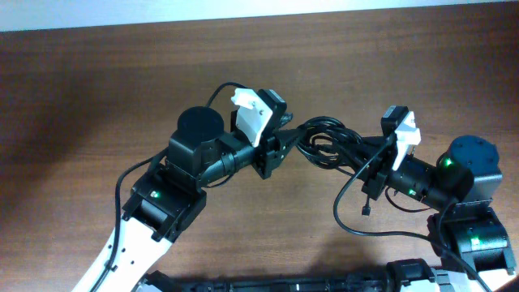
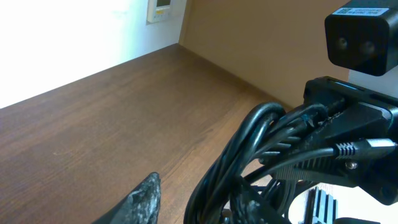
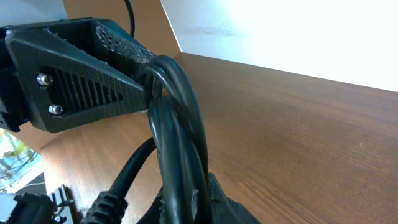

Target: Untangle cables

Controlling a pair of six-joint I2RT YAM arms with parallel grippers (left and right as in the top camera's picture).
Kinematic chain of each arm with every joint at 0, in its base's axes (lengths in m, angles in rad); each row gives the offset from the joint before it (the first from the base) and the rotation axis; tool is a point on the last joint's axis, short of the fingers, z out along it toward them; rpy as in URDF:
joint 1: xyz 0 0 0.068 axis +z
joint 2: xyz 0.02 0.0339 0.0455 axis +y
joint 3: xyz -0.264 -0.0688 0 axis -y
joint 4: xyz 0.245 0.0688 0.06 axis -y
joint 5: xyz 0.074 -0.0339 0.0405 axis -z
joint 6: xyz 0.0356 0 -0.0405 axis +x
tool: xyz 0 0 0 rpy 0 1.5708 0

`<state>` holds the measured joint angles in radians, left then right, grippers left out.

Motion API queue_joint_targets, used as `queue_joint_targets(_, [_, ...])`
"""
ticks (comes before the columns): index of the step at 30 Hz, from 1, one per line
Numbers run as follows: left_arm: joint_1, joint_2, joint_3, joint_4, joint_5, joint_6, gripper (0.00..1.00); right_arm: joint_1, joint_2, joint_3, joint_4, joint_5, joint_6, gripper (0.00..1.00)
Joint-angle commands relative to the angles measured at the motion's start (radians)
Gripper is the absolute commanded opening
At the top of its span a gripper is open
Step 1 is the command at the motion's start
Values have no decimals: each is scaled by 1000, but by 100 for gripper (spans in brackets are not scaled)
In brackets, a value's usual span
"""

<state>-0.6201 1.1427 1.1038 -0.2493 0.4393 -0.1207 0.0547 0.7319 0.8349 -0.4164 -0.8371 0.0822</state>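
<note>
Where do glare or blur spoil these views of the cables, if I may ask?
Overhead: even light and sharp, hardly any glare on the table. Left wrist: the wall is blown out white, the cables sharp but softer at the bottom edge. Right wrist: upper right washed out, close cables slightly soft.

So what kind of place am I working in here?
Probably an indoor lab or office room, judging by a wooden table, a white wall with a small control panel mounted on it, and a tangle of black cables as the job.
</note>
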Motion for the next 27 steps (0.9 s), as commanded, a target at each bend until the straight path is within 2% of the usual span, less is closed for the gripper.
queue_joint_targets(1, [-5,6,25,6,10,2,38,-3,-6,18,15,-50,5,4])
queue_joint_targets(2, [-8,6,25,6,10,2,43,-3,-6,18,17,-52,5,4])
queue_joint_targets(8, [-8,9,25,6,10,2,42,-3,-6,18,18,-54,5,4])
queue_joint_targets(9, [-8,9,25,6,10,2,37,-3,-6,18,18,-54,5,4])
queue_joint_targets(11, [-8,10,25,8,10,2,17,-3,-6,18,17,-54,5,4])
queue_joint_targets(13, [-9,10,25,10,10,1,6,-3,-6,18,20,-63,5,4])
queue_joint_targets(16, [-21,10,25,13,10,2,0,-3,-6,18,34,-87,5,4])
queue_joint_targets(22, [-43,10,25,44,10,-6,0,-3,9,18,32,-87,4,4])
queue_joint_targets(27, [-43,10,25,147,10,-197,0,-3,51,17,30,-86,1,4])
